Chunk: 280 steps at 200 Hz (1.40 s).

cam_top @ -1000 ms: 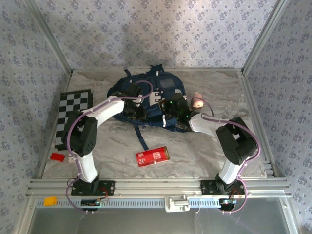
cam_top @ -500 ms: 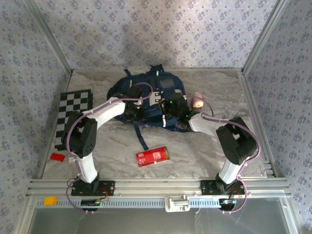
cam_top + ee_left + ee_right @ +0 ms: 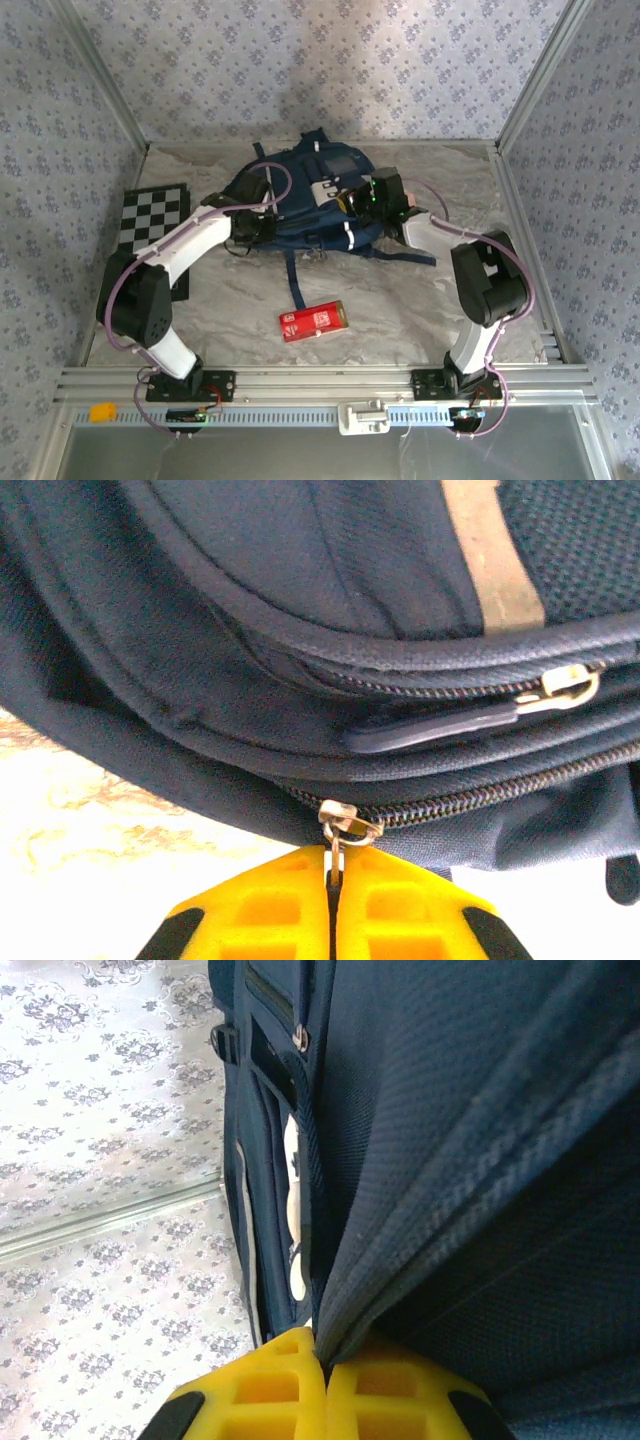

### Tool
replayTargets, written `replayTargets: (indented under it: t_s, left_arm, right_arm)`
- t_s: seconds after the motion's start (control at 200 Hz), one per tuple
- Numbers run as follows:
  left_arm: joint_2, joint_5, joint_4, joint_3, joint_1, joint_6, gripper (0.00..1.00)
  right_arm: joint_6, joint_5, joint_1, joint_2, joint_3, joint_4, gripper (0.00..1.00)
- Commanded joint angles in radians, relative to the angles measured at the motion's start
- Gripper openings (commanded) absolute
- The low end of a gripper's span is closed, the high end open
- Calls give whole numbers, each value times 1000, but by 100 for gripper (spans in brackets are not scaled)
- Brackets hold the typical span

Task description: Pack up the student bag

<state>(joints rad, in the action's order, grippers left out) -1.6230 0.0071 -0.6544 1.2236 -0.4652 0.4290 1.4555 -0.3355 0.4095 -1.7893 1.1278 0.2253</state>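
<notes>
From above, the student bag (image 3: 300,195) lay toward the back of the counter (image 3: 400,310). Over the last second it had been drawn rearward and bunched up taller, while the left arm's elbow swung outward. The left gripper (image 3: 247,226) sat at the bag's left edge and the right gripper (image 3: 368,198) at its right side. Counted: one bag, one red box (image 3: 313,320) lying loose in front of it, one checkered board (image 3: 150,215) at the left, two grippers.

In the left wrist view, the left gripper (image 3: 332,870) had just finished closing and was pressed together on a metal zipper pull (image 3: 343,825). Two zipper tracks ran across the bag here, each with one slider; the upper slider (image 3: 568,685) was untouched. That pinch probably meant unzipping was about to begin (nothing looked packed yet).

In the right wrist view, the right gripper (image 3: 320,1345) was clamped on a fold of the bag's fabric, apparently bracing it.
</notes>
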Motion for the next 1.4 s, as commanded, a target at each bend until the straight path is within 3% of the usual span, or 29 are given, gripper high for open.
replayTargets:
  t_s: [0.0, 0.095, 0.2, 0.33, 0.4, 0.535, 0.735, 0.915, 0.994, 1.064, 1.244, 1.394]
  left_arm:
    - [13, 49, -8, -4, -51, -25, 0]
    - [1, 9, 0, 49, -137, -34, 0]
    - [-19, 31, 1, 87, -138, 5, 0]
    - [-17, 49, 28, 94, -137, 19, 0]
    - [-21, 63, 30, 104, -136, 18, 0]
    - [-23, 79, 41, 111, -145, 14, 0]
    - [-17, 101, 45, 105, -148, 6, 0]
    - [-12, 93, 18, 101, -152, -13, 0]
    - [9, 71, 23, 73, -151, -13, 0]
    - [20, 46, 12, 54, -145, -8, 0]
    - [89, -47, -58, -42, -107, 30, 0]
    - [152, -73, -58, -174, -26, 57, 0]
  right_arm:
    - [-101, -64, -56, -89, 143, -22, 4]
    - [-140, -142, -63, -125, 196, -41, 27]
    - [-221, -171, -47, -75, 203, -162, 43]
    - [-243, -178, -16, 42, 101, -211, 56]
    - [-244, -171, 33, 71, 73, -236, 58]
    - [-97, -136, 117, 63, -59, -36, 55]
    - [14, -96, 176, -65, -21, 110, 52]
    - [-23, -64, 165, -130, 34, 70, 31]
    - [-49, -86, 152, -143, 45, 45, 10]
    - [-88, -116, 141, -138, 43, 32, 0]
    - [-221, -207, 74, -59, 3, -88, 0]
    - [-311, -336, -12, -43, 24, -163, 0]
